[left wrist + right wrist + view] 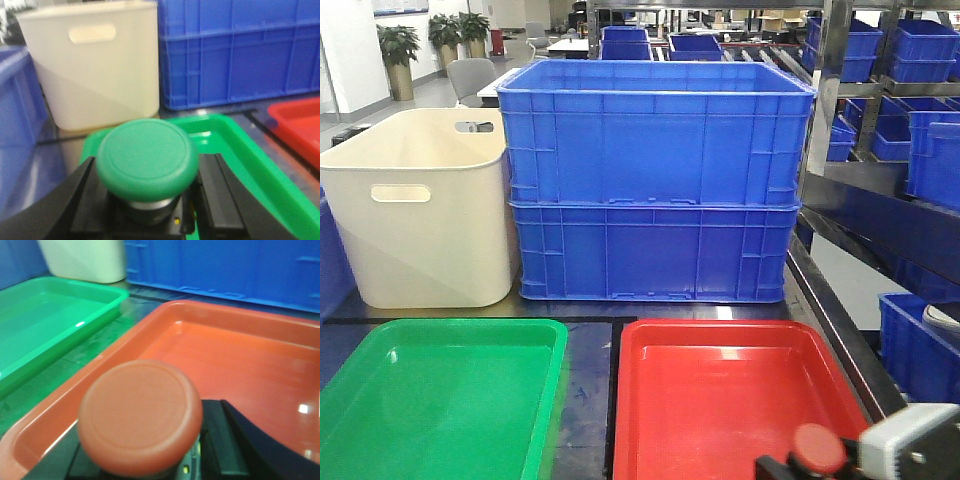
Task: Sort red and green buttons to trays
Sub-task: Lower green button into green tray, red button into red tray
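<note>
- Red button (140,415): pinched at its black body by right gripper (150,465), fingers pressed in on both sides, cap facing the wrist cam. Position: over near end of red tray (720,390), toward its front right corner per front view. Contact w/ tray floor cannot be told.
- Green button (147,160): clamped the same way in left gripper (147,212), black fingers (222,195) tight against the body. Position: at near end of green tray (440,390); height above it cannot be told.
- Tray layout: side by side on dark table (588,380), green left, red right, narrow gap btw them.
- Bkgd: cream bin (420,210) behind green tray; two stacked blue crates (655,180) behind red tray.
</note>
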### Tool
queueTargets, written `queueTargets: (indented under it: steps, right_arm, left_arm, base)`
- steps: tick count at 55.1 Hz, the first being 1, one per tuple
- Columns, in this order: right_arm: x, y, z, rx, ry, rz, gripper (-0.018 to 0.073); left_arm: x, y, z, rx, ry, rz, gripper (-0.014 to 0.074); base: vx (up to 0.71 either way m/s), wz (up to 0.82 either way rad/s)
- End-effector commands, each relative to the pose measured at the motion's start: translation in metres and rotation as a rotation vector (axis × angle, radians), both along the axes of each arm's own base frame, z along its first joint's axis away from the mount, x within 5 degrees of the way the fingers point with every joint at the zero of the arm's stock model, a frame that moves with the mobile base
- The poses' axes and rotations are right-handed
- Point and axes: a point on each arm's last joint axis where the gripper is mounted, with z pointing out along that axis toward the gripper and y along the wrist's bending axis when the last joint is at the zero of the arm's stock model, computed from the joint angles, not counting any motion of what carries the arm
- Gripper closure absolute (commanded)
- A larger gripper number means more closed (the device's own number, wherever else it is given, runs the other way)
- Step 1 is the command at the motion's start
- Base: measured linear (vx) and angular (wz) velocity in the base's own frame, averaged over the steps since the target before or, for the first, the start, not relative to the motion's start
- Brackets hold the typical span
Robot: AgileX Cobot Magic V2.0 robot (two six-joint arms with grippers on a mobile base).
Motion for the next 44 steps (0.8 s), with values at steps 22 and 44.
queueTargets:
  steps: [22, 44]
  right_arm:
    - [0.089, 0.042, -0.002, 0.019, -0.049, 0.060, 0.0540]
    - [0.090, 0.041, -0.010, -0.015, -0.005, 0.047, 0.0055]
  left_arm:
    - [0.099, -0.027, -0.026, -0.127, 0.155, -0.213, 0.0573]
    - [0.107, -0.032, -0.036, -0.154, 0.172, -0.256, 0.0170]
  base:
    - [0.00, 0.00]
    - [0.00, 0.00]
